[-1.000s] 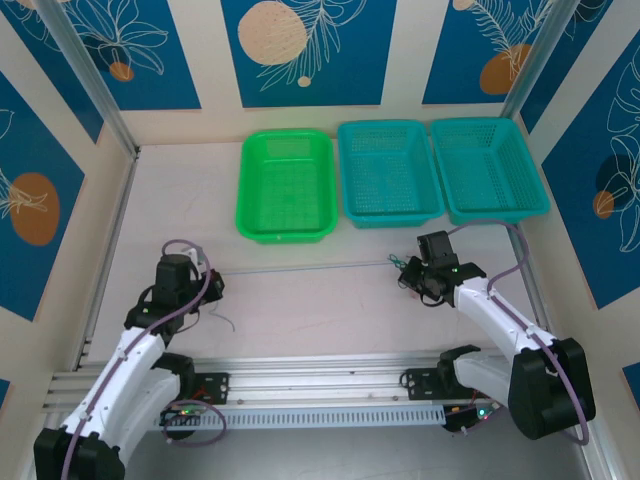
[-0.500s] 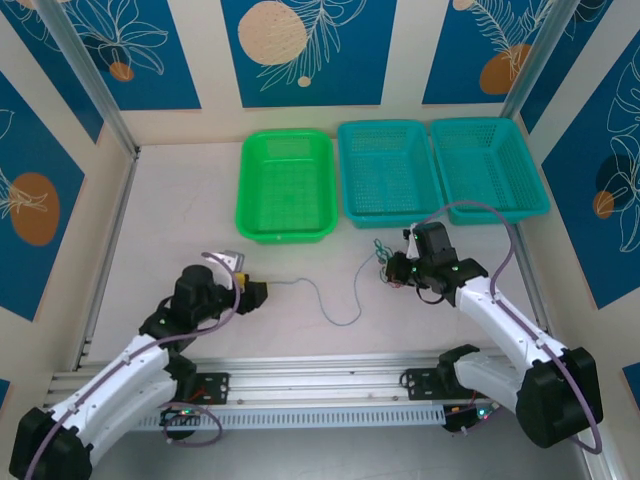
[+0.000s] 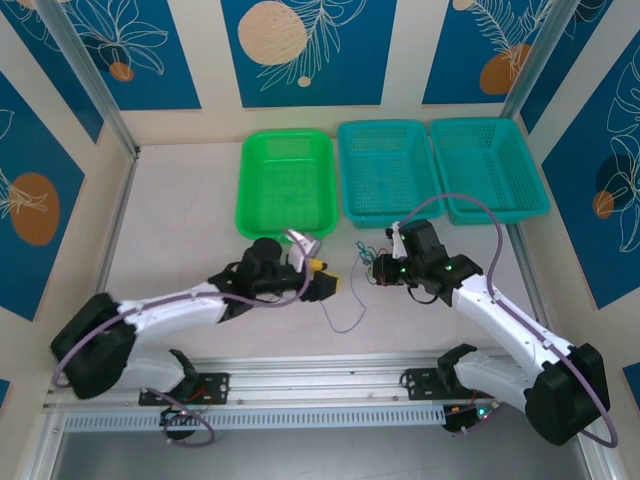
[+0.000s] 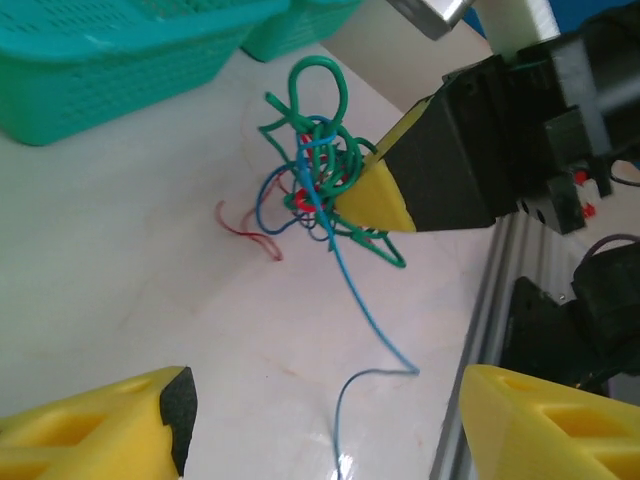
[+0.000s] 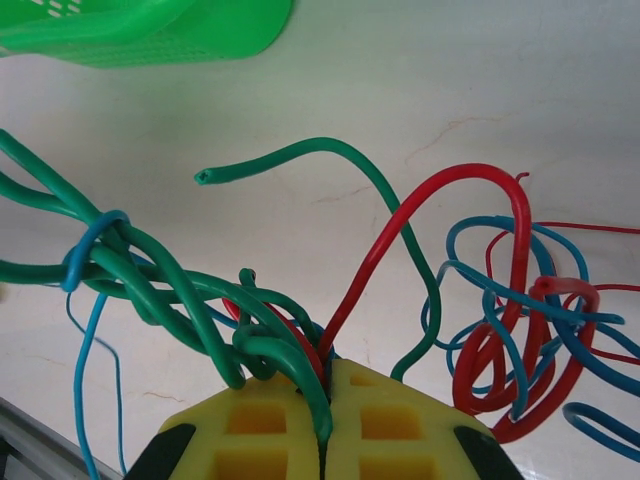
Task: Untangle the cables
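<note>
**Right gripper pinches the knot, left gripper hangs wide beside it**

The cables sit bunched in one small knot a little right of the middle of the table, just in front of the near rim of the baskets. The right gripper has the knot at its tip. In its own wrist view the two yellow fingers of the right gripper are pressed together, with green and red wire pinched in the seam between them. More loops of green, red and blue fan out above and to both sides.

The left gripper hangs just left of the knot, near it but not touching. From its wrist camera the left gripper has its fingers well apart, and the knot and the right gripper's yellow tip show beyond the gap. One blue strand trails out of the knot toward the near edge of the table and runs down between those spread fingers. I cannot tell whether it touches either one. A thin red strand curls on the table beside the knot.

By my count there are two grippers, one closed on wire and one apart. There is one knot in three colours: green, red and blue. The strands inside it are too wound together to count. Along the far edge of the table there are three baskets: one green basket on the left and two teal baskets touching side by side to its right.
</note>
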